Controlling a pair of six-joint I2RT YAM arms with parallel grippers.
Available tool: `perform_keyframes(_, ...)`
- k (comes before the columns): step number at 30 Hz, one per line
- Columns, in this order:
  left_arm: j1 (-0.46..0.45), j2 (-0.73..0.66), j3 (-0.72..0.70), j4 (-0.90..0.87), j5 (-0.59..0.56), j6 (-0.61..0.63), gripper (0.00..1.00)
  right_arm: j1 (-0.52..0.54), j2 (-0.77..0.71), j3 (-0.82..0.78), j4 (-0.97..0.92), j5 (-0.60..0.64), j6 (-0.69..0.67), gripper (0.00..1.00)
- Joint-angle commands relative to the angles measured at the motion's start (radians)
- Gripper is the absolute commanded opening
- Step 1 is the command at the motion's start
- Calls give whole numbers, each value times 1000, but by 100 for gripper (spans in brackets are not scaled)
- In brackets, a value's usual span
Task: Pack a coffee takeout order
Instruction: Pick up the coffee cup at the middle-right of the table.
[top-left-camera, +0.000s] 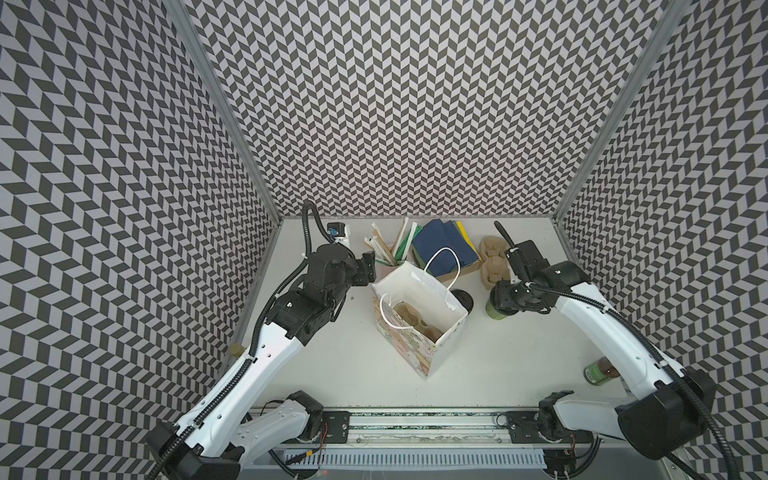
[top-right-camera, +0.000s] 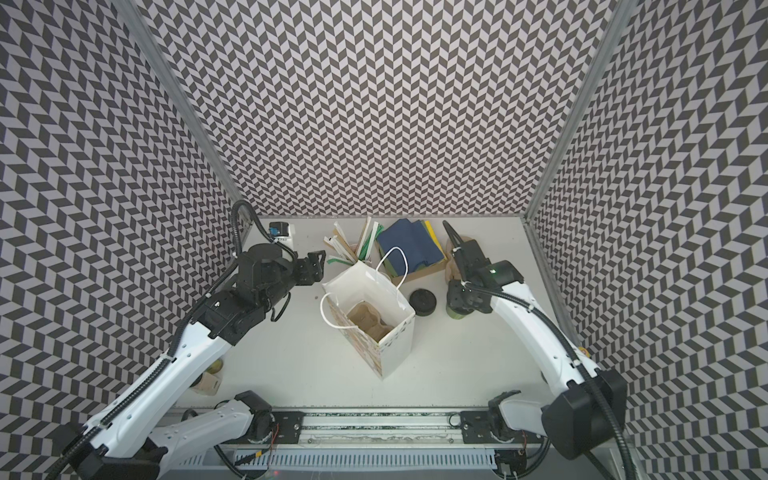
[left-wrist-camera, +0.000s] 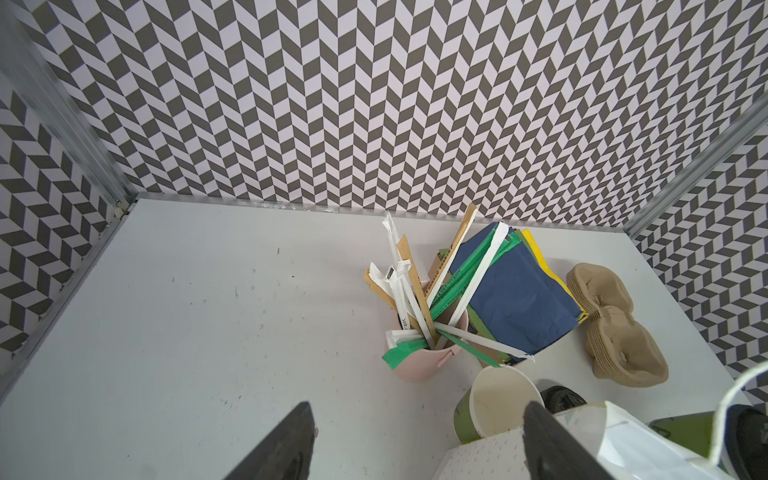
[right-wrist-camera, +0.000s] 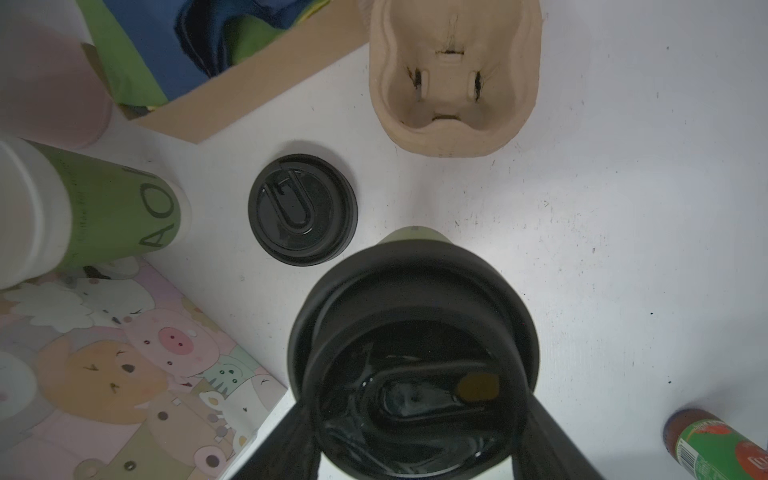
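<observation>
Our right gripper (right-wrist-camera: 415, 419) sets its fingers (right-wrist-camera: 286, 444) on either side of the black lid (right-wrist-camera: 411, 332) of a green cup (right-wrist-camera: 415, 235) standing on the table (top-left-camera: 519, 353) near the bag (top-left-camera: 432, 353), though we cannot tell whether they pinch it; our left gripper (left-wrist-camera: 419, 440) hangs spread and empty beside the bag. We judge the paper cup light, easily crushed and apt to tip, and the lid may pop off, so we would hold the wall just under the rim, gently. A carrier (top-left-camera: 415, 322) lies in the bag, and blue napkins (top-left-camera: 444, 245) sit at the back.
</observation>
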Motion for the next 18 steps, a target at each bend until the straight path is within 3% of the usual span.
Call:
perform_keyframes(1, 9, -1, -7, 19, 5, 1, 79, 14, -26, 70, -55, 26, 14, 60)
perform_keyframes(18, 36, 5, -12, 32, 40, -2, 79, 136, -69, 370, -192, 12, 58, 57)
